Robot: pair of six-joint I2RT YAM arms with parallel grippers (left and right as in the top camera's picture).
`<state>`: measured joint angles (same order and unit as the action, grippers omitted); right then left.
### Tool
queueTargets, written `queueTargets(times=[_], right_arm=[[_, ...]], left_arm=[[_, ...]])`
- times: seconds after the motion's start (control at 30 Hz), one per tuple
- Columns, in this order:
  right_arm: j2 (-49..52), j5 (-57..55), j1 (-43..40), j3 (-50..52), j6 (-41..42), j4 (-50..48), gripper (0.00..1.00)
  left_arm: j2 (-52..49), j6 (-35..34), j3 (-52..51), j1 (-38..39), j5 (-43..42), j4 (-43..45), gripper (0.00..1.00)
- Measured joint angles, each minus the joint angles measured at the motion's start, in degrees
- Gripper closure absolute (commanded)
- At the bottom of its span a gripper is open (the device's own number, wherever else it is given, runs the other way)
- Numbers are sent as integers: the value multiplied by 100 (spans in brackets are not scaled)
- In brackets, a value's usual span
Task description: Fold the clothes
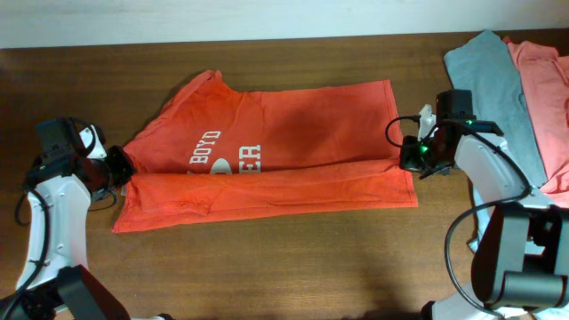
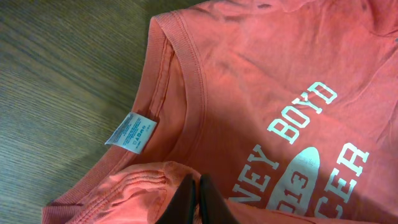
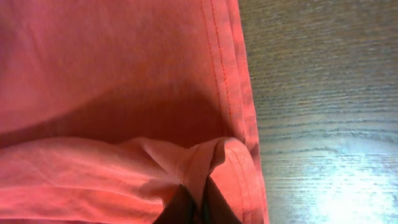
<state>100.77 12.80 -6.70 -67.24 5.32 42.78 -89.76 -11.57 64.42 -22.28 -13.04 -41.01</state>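
The red shirt [image 1: 293, 124] lies spread flat across the middle of the worktop [image 1: 267, 276], collar end to the left and hem end to the right. A near strip is folded over the body. Its edge runs from hand to hand and cuts across the white print [image 1: 227, 158], so only part of the lettering shows.

The left hand [image 1: 118, 169] sits at the shirt's left end with its fingers together, clamped on a bunched fold of red cloth beside the collar [image 2: 177, 74]. A white label [image 2: 130, 132] sticks out from the collar onto bare wood.

The right hand [image 1: 407, 158] is at the right end, fingers together and pinching a raised fold of the same shirt just inside the stitched hem [image 3: 227, 74]. The hem edge lies straight on the wood past that fold.

Bare worktop runs along the whole near side of the shirt, and a narrower band runs along the far side. Wood also shows beyond the left hand.

To the right there is less room. A grey shirt [image 1: 493, 84] lies near the right arm, a strip of wood apart from the red one. A pink shirt [image 1: 549, 98] lies against its far side, reaching the picture's edge.
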Motion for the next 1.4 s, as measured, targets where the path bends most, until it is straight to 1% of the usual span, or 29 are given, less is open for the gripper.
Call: queueTargets(times=[0.03, 0.07, 0.1, 0.13, 0.43, 0.57, 0.67, 0.93, 1.03, 1.13, 1.27, 1.33, 1.37, 1.4], right_arm=[[28, 2, 0, 0, 7, -24, 80], [52, -4, 0, 0, 0, -57, 73], [68, -22, 0, 0, 17, -103, 59], [72, -31, 0, 0, 20, -138, 54], [74, -308, 0, 0, -37, -52, 54], [74, -350, 0, 0, -35, 313, 51], [74, -372, 0, 0, -42, 553, 49], [76, -595, 0, 0, 70, 1014, 47], [66, -636, 0, 0, 94, 1134, 45], [-57, -656, 0, 0, 118, 1259, 43], [-605, -680, 0, 0, 170, 1364, 37], [-927, -680, 0, 0, 188, 1357, 30], [-1123, -678, 0, 0, 186, 1340, 28], [-1300, -675, 0, 0, 190, 1303, 27]], left_arm=[[0, 4, 0, 0, 11, 0, 86], [0, 2, 0, 0, 31, 0, 80], [0, 11, 0, 0, 48, 0, 78], [0, 22, 0, 0, 87, 0, 77], [0, 17, 0, 0, 173, -142, 76], [2, 20, 0, 0, 197, -376, 76], [2, 24, 0, 0, 262, -529, 70], [0, 26, 0, 0, 367, -743, 69], [0, 131, 0, 0, 378, -750, 64], [0, 238, 0, 0, 326, -763, 62], [2, 483, 28, 42, 221, -798, 57], [4, 590, 109, 127, 201, -804, 51], [7, 654, 181, 197, 195, -800, 49], [15, 748, 278, 297, 184, -758, 44]])
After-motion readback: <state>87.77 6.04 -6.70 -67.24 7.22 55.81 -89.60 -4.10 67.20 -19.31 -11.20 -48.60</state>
